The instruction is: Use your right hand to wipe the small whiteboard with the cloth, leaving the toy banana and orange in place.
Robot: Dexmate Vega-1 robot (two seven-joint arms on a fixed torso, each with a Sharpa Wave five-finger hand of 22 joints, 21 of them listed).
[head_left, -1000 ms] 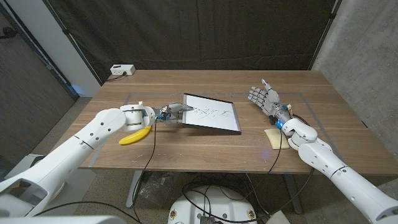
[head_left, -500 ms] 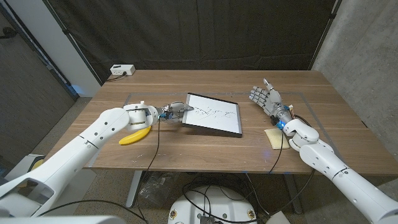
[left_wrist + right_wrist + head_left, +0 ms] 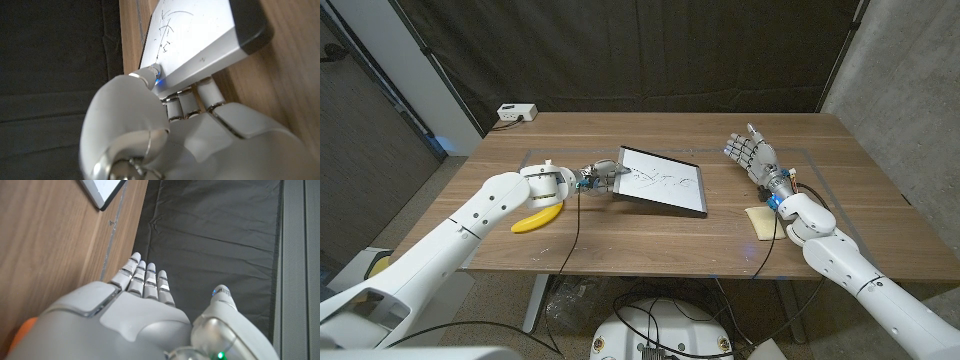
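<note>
The small whiteboard (image 3: 662,181), marked with black scribbles, sits mid-table with its left edge raised. My left hand (image 3: 597,177) grips that edge; in the left wrist view the fingers (image 3: 192,97) go under the whiteboard (image 3: 200,27) and the thumb lies on top. The yellow toy banana (image 3: 538,219) lies beside my left forearm. A pale yellow cloth (image 3: 758,221) lies at the right, beside my right forearm. My right hand (image 3: 747,154) is raised beyond the cloth, fingers spread, holding nothing. An orange patch (image 3: 19,330) shows past my right hand (image 3: 130,325).
A white box (image 3: 516,113) stands at the table's far left corner. A thin taped outline (image 3: 810,155) frames the work area. Dark curtains hang behind the table (image 3: 650,250). A corner of the whiteboard (image 3: 102,192) shows in the right wrist view.
My left hand has barely moved at the whiteboard's edge, and the board is tilted about as before. My right hand has drifted slightly farther back, still open.
</note>
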